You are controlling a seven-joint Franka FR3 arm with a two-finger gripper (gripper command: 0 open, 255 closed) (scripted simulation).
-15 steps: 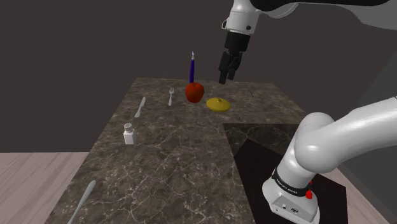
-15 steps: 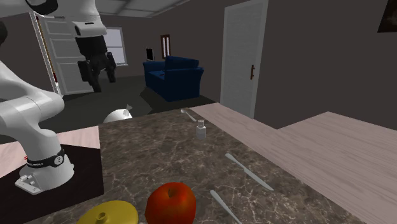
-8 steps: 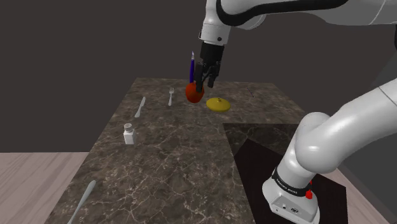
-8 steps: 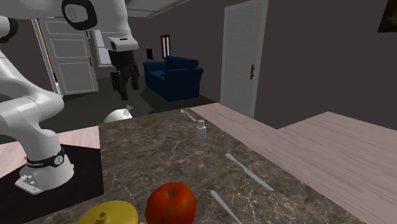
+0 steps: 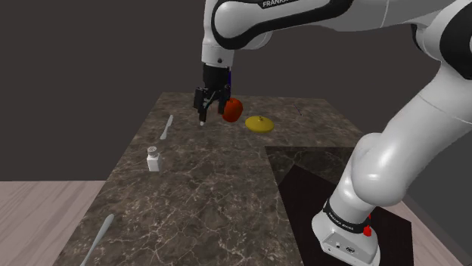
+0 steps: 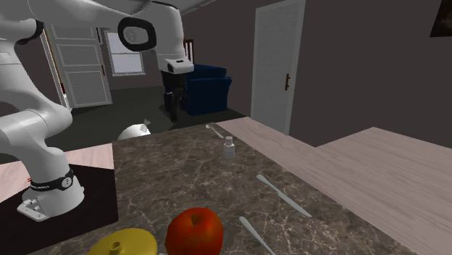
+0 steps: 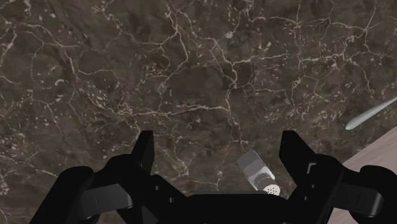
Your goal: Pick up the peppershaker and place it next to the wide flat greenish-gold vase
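Approach is the step in hand: the end effector (image 5: 206, 104) hangs above the dark marbled surface (image 5: 219, 189), fingers (image 7: 145, 153) spread wide and holding nothing. The small white pepper shaker (image 5: 153, 159) stands upright near the surface's edge on the shoulder view's left, well apart from the flat greenish-gold vase (image 5: 259, 124), which lies just beside a red apple (image 5: 232, 109). In the wrist view the pepper shaker (image 7: 257, 173) sits below the hand, closer to one finger than the other; a pale utensil (image 7: 372, 114) nearby is perhaps a knife. Next, I judge, the hand must centre over the pepper shaker, descend until the fingers straddle it, then close
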